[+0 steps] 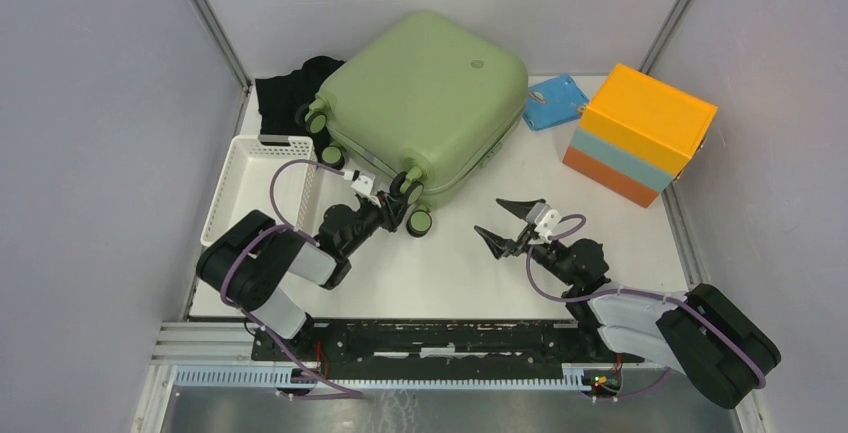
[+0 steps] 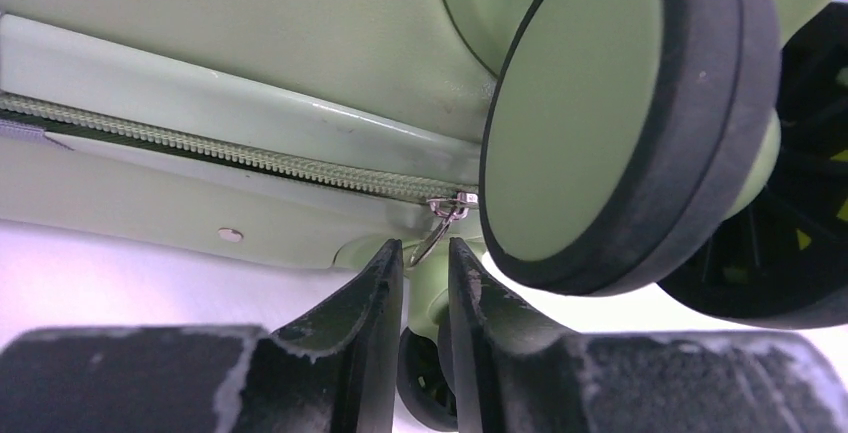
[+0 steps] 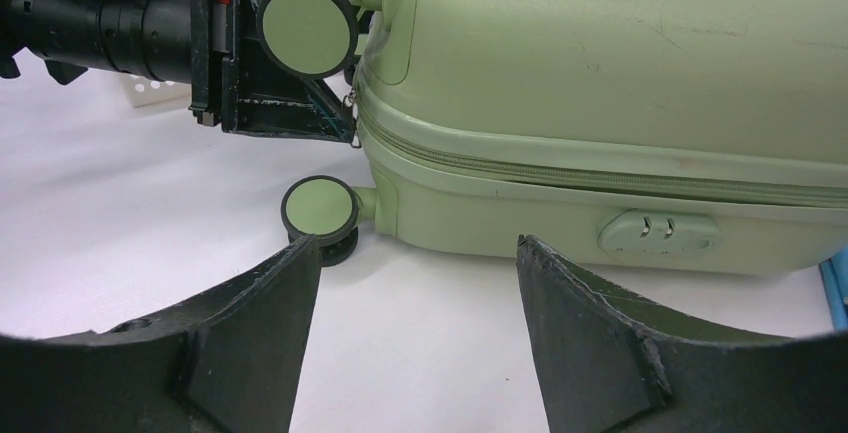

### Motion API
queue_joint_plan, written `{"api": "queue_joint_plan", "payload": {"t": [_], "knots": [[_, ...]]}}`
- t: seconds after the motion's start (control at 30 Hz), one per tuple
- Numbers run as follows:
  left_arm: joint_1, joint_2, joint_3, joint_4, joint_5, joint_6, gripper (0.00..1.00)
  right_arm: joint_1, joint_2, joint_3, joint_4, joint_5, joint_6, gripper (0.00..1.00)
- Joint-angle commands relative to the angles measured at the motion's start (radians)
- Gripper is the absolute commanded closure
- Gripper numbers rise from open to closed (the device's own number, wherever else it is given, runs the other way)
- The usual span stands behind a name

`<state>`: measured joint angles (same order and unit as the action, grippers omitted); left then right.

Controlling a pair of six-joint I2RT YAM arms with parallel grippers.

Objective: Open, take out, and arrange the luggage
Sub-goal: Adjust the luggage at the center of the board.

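Note:
The sage-green luggage [image 1: 430, 93] lies flat and unzipped at the back middle of the table, its wheels toward the arms. My left gripper [image 1: 392, 196] is at its nearest corner between two wheels. In the left wrist view my left gripper [image 2: 425, 245] has its jaws a narrow gap apart around the hanging metal zip pull [image 2: 437, 225], beside a wheel [image 2: 610, 103]. The pull lies against the left fingertip. My right gripper [image 1: 497, 221] is open and empty over the table, short of the luggage's front side [image 3: 620, 73].
A white perforated basket [image 1: 265, 183] stands left of the luggage. Black cloth [image 1: 285, 98] lies behind it. An orange and light-blue box [image 1: 640, 133] and a blue pouch [image 1: 555, 101] sit at the back right. The luggage lock [image 3: 660, 233] faces my right gripper [image 3: 416, 243].

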<state>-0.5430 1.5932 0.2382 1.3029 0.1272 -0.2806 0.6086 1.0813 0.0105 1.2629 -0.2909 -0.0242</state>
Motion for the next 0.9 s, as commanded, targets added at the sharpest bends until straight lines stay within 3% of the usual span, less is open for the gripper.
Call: {"api": "queue_joint_plan", "payload": {"t": [0.0, 0.1, 0.3, 0.6, 0.87], "knots": [[0.018, 0.011, 0.027, 0.074, 0.068, -0.009, 0.71, 0.003, 0.002, -0.204, 0.039, -0.002, -0.002, 0.23], [0.02, 0.007, 0.031, 0.072, 0.084, -0.019, 0.74, 0.003, 0.002, -0.202, 0.038, -0.002, -0.002, 0.22], [0.03, 0.006, 0.043, 0.022, 0.093, -0.029, 0.98, 0.003, 0.002, -0.202, 0.037, -0.005, -0.004, 0.23], [0.032, -0.021, 0.025, -0.056, 0.182, -0.145, 0.98, 0.003, 0.016, -0.189, 0.024, -0.028, -0.01, 0.23], [0.028, 0.041, -0.019, 0.111, 0.251, -0.309, 0.98, 0.005, 0.05, -0.18, 0.038, -0.055, -0.004, 0.24]]}}
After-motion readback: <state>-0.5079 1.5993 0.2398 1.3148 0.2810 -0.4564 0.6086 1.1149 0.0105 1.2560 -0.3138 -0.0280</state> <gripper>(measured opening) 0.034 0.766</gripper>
